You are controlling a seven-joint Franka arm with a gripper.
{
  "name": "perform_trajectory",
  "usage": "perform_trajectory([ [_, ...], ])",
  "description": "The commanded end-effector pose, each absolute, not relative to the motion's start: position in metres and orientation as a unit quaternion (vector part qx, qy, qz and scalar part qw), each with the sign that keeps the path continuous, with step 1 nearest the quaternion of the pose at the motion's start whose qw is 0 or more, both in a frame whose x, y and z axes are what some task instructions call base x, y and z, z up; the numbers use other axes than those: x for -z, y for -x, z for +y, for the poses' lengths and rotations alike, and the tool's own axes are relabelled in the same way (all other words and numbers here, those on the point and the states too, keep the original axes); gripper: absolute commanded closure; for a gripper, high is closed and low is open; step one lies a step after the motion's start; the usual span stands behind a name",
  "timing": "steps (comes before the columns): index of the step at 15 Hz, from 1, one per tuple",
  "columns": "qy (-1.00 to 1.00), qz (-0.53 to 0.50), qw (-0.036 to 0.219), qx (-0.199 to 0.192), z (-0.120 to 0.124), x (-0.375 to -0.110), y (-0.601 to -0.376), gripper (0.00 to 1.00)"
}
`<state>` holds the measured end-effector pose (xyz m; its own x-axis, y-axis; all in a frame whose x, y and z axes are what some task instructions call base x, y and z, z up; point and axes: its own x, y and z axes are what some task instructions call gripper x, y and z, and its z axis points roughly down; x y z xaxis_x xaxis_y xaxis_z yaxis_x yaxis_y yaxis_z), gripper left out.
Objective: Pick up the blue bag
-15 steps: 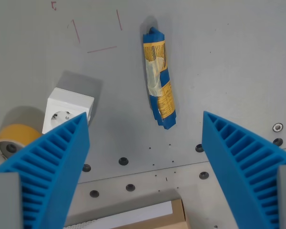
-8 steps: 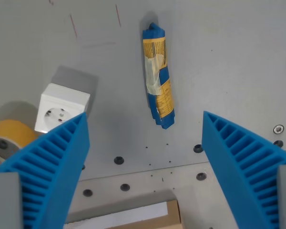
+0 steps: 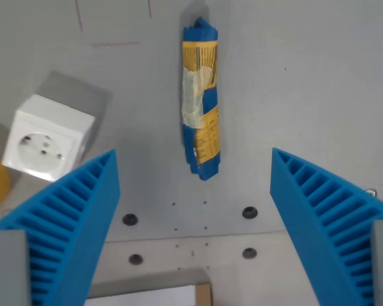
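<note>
Lying crinkled, blue bag point(image 3: 200, 102) between ribbed tool point(image 3: 195, 210) fingers

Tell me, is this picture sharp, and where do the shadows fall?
Wrist view: the blue bag and white socket cube look crisp, light soft and even, no glare; the cube casts a grey shadow up and to the wrist view's right; the open gripper fingers loom large at the edges.

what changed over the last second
Only the camera moved: the whole scene slid toward the wrist view's left and grew larger, so the arm is closing in on the bag. Nothing was grasped. The fingers stay wide open, and the bag and socket cube lie where they were.
</note>
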<state>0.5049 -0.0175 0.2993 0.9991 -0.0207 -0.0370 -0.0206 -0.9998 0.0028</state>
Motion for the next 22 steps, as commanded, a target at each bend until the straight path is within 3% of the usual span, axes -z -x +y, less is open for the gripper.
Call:
perform_trajectory([
  [1, -0.994, 0.065, -0.008, -0.084, -0.022, -0.284, -0.478, 0.0],
  [8, -0.997, 0.038, -0.009, -0.063, -0.02, -0.247, -0.469, 0.0],
  [11, -0.998, 0.032, -0.01, -0.048, -0.021, -0.234, -0.482, 0.0],
  [14, -0.999, 0.031, -0.011, -0.039, -0.02, -0.218, -0.47, 0.0],
  [17, -0.998, 0.03, -0.011, -0.047, -0.02, -0.204, -0.482, 0.0],
  [18, -0.999, 0.03, -0.012, -0.042, -0.02, -0.199, -0.479, 1.0],
  [22, -0.999, 0.03, -0.012, -0.042, -0.02, -0.199, -0.479, 1.0],
])
